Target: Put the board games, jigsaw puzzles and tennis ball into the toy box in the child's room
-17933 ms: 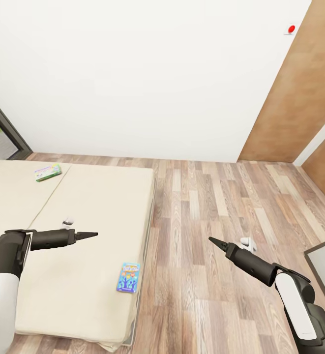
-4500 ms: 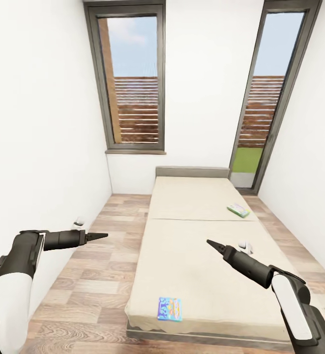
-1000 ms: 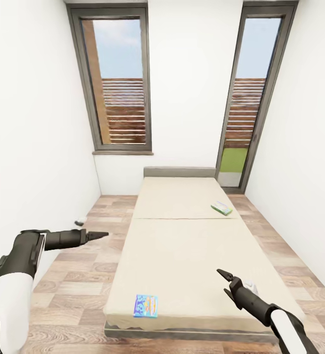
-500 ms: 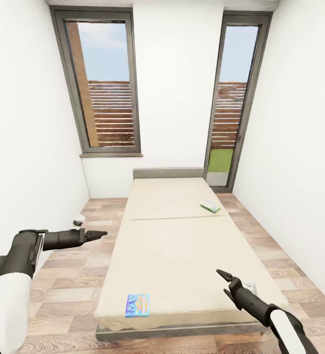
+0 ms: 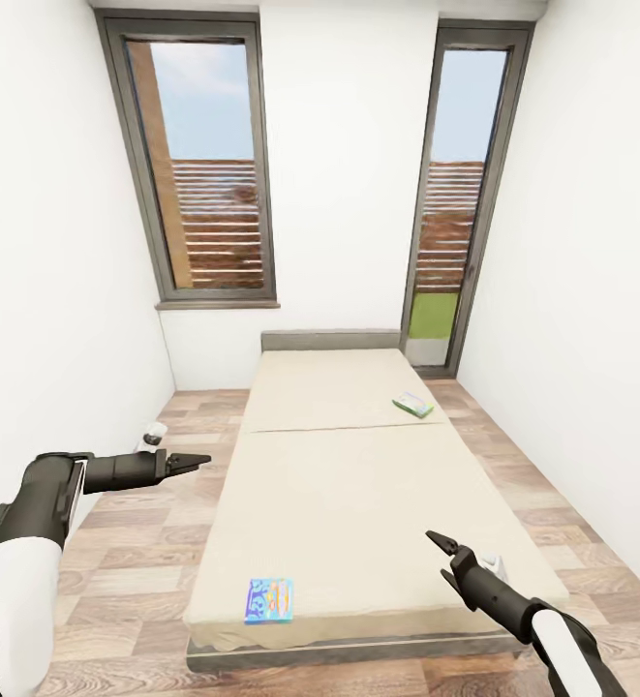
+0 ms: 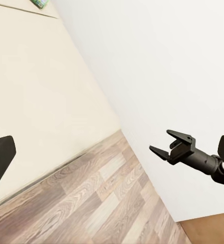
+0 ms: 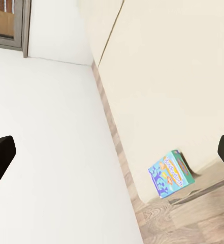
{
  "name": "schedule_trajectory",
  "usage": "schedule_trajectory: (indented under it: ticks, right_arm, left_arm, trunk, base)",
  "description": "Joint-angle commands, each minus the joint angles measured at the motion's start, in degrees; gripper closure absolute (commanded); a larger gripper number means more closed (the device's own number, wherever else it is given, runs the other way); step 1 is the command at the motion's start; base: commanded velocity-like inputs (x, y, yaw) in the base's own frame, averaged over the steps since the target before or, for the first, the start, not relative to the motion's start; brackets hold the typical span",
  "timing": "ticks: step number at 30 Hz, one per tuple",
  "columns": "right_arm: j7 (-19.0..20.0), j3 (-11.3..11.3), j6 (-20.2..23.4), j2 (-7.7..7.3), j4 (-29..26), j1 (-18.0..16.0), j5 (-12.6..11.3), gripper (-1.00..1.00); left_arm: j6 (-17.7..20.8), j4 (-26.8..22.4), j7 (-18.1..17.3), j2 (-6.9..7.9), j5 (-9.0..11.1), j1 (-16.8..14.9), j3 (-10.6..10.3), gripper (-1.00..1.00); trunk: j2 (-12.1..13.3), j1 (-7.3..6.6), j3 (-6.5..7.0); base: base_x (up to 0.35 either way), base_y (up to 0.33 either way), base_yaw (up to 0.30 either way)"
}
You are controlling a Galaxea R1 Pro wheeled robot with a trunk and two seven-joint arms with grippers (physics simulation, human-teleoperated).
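Observation:
The bed (image 5: 358, 503) runs away from me, its foot nearest. A mostly blue board game (image 5: 269, 599) lies flat near the foot's left corner, and the right wrist view shows it (image 7: 170, 173) at the mattress edge. A white-green-yellow board game (image 5: 412, 405) lies far up the bed's right side. My left gripper (image 5: 201, 459) hangs open over the floor left of the bed, with nothing in it. My right gripper (image 5: 438, 557) is open and empty above the foot's right part, also seen in the left wrist view (image 6: 160, 141). The table, toy box, puzzles and ball are out of view.
White walls close in on both sides. Narrow strips of wood-plank floor (image 5: 136, 542) run along each side of the bed. A tall window (image 5: 208, 165) and a glass door (image 5: 455, 203) stand in the far wall behind the grey headboard (image 5: 331, 340).
The camera has turned from the bed's side to look along it from the foot, and tilted well up. My right arm has dropped lower. Both games lie where they were.

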Motion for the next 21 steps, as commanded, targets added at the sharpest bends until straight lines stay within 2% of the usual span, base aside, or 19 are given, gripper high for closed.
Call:
schedule_trajectory:
  ticks: [1, 21]
  right_arm:
    - [0.1, -0.1, 0.4, 0.01, 0.0, -0.1, -0.1, -1.0]
    - [0.1, -0.1, 0.4, 0.0, 0.0, -0.1, -0.2, -1.0]
  left_arm:
    - [0.6, 0.0, -0.5, -0.04, -0.6, -0.1, 0.2, -1.0]
    - [0.8, 0.0, -0.5, -0.04, -0.4, -0.1, 0.2, -1.0]
  trunk:
    - [-0.5, 0.24, -0.28]
    - [-8.5, 4.63, -3.87]
  base:
    - [0.0, 0.0, 0.0]
    - [0.0, 0.0, 0.0]
